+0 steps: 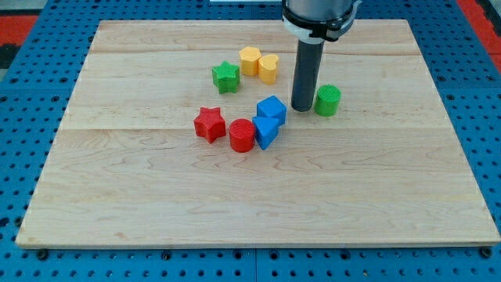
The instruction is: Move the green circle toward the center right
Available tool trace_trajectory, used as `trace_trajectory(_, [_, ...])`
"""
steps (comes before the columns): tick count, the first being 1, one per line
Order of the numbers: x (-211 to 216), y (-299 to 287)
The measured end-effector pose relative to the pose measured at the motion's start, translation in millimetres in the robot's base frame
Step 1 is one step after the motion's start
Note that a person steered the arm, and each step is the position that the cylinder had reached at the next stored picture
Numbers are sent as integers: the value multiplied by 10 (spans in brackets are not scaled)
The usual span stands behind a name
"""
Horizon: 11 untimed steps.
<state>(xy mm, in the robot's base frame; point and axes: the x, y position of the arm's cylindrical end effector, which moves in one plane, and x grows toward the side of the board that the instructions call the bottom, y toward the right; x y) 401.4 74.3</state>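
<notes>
Toward the counter's (438, 196) right edge, my tip (302, 107) sits just left of the green circle (327, 100); no claw fitted; probably light, rigid, slides easily if pushed centrally on its left face.

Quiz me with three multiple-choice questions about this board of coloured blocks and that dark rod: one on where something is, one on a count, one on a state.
1. Where is my tip relative to the green circle?
A. just to its left in the view
B. far to its right
C. at the view's bottom edge

2. How many blue blocks are on the board?
A. none
B. two
C. four

3. How do the red circle and the nearer blue block stand?
A. stacked
B. at opposite ends of the board
C. side by side, close or touching

Answers:
1 A, the rod ends right beside the circle's left side.
2 B, one blue block sits just above the other.
3 C, no clear gap shows between them.
</notes>
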Motion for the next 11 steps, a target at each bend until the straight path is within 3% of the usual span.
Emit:
trace_trajectory(4, [-111, 31])
trace_trajectory(8, [-110, 816])
trace_trajectory(11, [-18, 816])
